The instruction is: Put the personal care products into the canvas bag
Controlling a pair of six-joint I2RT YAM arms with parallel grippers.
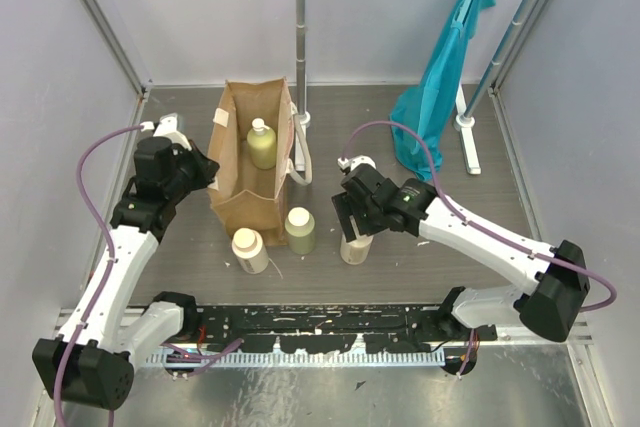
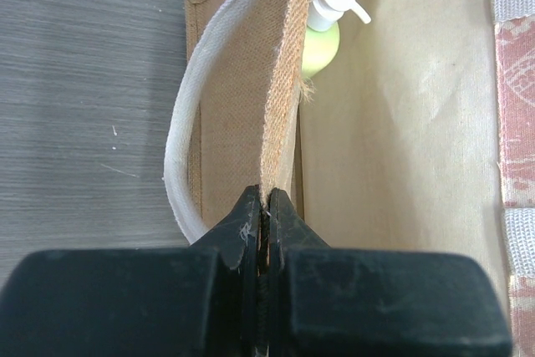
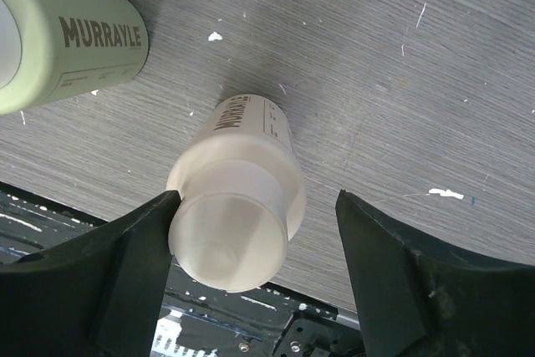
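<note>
Our right jaws stand wide round the cream bottle [image 3: 238,215], cap touching the nine o'clock finger [image 3: 125,273]; closing may tip it. Left jaws pinch the bag [image 2: 280,98] wall.

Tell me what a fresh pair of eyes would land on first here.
The tan canvas bag at centre-left, gaping open with one yellow-green bottle inside and the left gripper pinched shut on its rim. Next, the right gripper, open, straddling a cream bottle right of the bag. A second cream bottle and a second yellow-green bottle stand at the bag's near side.
</note>
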